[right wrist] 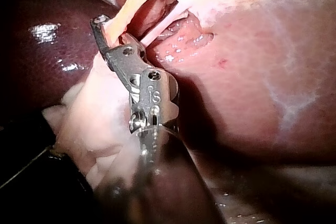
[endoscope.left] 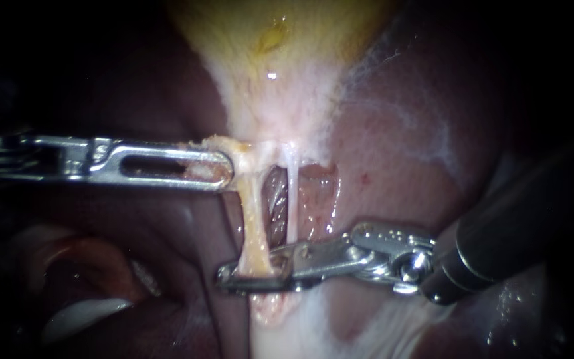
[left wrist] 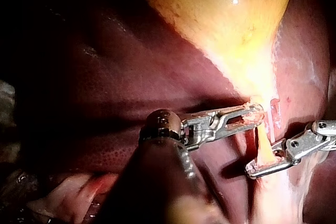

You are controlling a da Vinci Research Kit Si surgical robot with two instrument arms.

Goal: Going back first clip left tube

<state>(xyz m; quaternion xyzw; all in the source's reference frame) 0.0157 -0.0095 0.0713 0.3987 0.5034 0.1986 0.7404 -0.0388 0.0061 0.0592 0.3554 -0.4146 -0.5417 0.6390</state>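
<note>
The yellowish gallbladder (endoscope.left: 267,40) narrows down into two tubes. The thick tan left tube (endoscope.left: 252,219) runs down beside the thin white right tube (endoscope.left: 292,199). My left instrument (endoscope.left: 224,166) comes in level from the left, its slotted jaws shut on the tissue at the top of the left tube. My right instrument (endoscope.left: 250,271) reaches in from the lower right. Its jaws stand open around the lower end of the left tube. I cannot make out a clip on either tube. In the wrist views, the left instrument (left wrist: 252,115) and the right instrument (right wrist: 107,32) show the same holds.
Dark red liver (endoscope.left: 406,153) surrounds the tubes, with a wet hollow behind them. Pale fatty tissue (endoscope.left: 280,332) lies below the right instrument's jaws. More pale tissue (endoscope.left: 81,316) sits at the lower left.
</note>
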